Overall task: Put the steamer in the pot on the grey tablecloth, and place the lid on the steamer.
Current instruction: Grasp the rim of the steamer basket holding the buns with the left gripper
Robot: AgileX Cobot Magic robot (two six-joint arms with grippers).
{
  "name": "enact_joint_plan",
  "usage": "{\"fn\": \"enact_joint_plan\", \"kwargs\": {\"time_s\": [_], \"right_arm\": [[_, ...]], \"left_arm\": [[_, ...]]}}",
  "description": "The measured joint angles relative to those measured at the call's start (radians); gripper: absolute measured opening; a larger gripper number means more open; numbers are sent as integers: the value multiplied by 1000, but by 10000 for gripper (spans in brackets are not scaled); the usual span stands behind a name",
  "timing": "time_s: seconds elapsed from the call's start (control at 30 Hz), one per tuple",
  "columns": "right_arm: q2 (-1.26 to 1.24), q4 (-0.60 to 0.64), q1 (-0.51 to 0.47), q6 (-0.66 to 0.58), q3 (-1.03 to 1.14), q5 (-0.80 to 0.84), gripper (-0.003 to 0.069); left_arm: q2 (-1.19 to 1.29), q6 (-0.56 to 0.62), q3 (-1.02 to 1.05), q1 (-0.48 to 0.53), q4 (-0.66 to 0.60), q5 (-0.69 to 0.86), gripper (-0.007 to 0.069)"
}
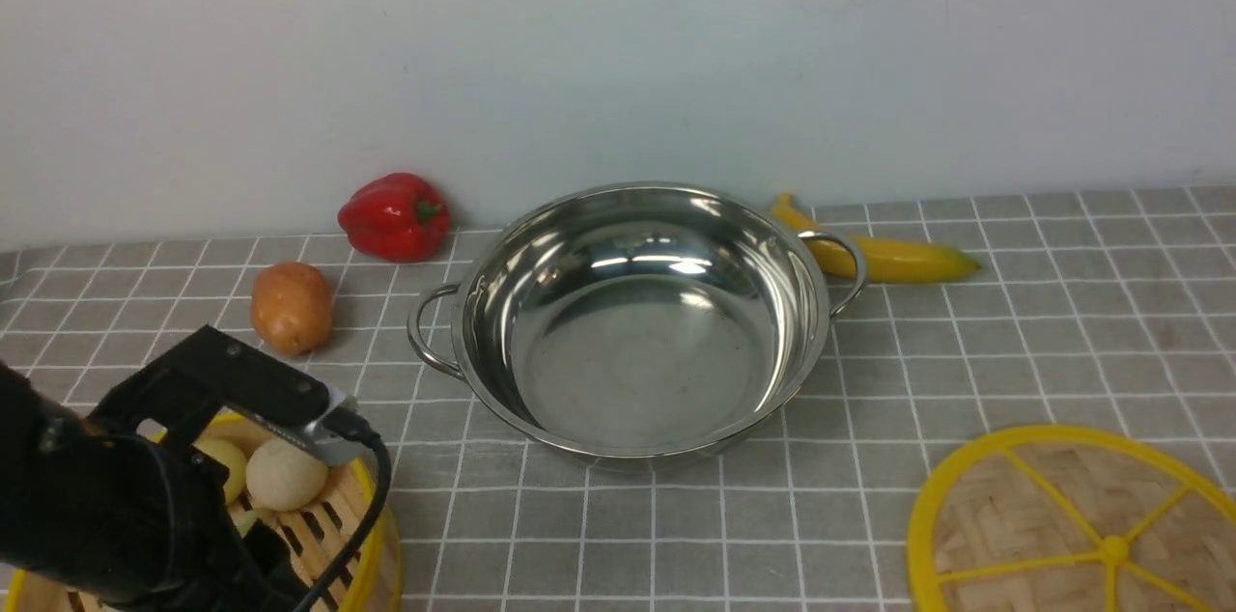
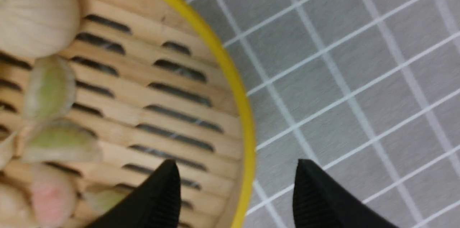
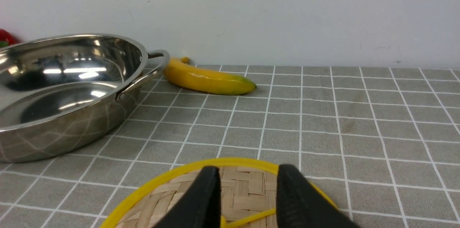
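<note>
- Nearest on the left, the left hand [image 2: 237, 165] stood wide over the steamer [image 2: 215, 46]. One finger was inside the yellow rim and one outside, with a gap on each side.
- The steamer sat on the grey cloth [image 1: 966, 361] at the near left corner, with buns [image 1: 285, 475] and dumplings on its slatted floor.
- Nearest on the right, the right hand [image 3: 248, 170] hung over the lid [image 1: 1053, 515], its fingers apart and gripping nothing.
- The lid lay flat on the cloth, well apart from the steamer.
- Further back, in the middle, the pot [image 1: 637, 371] stood empty.
- A potato [image 1: 292, 308] lay left of the pot.
- Farthest, a red pepper [image 1: 394, 216] and a banana [image 1: 888, 255] lay by the wall [image 1: 618, 42].
</note>
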Motion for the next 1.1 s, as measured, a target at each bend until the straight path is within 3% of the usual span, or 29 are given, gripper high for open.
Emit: {"fn": "enact_joint_plan", "kwargs": {"time_s": [0.1,0.3,0.73,0.93,1.1], "right_arm": [[0,0,0,0,0,0,243],[0,0,0,0,0,0,243],[0,0,0,0,0,0,243],[0,0,0,0,0,0,243],[0,0,0,0,0,0,243]], "left_arm": [[47,-52,-1,-48,65,21,397],[119,-96,-1,-121,61,9,397],[255,-135,-1,-127,54,-99,396],[302,-145,-1,-127,54,-119,335],[312,-149,-1,-127,53,-119,206]]}}
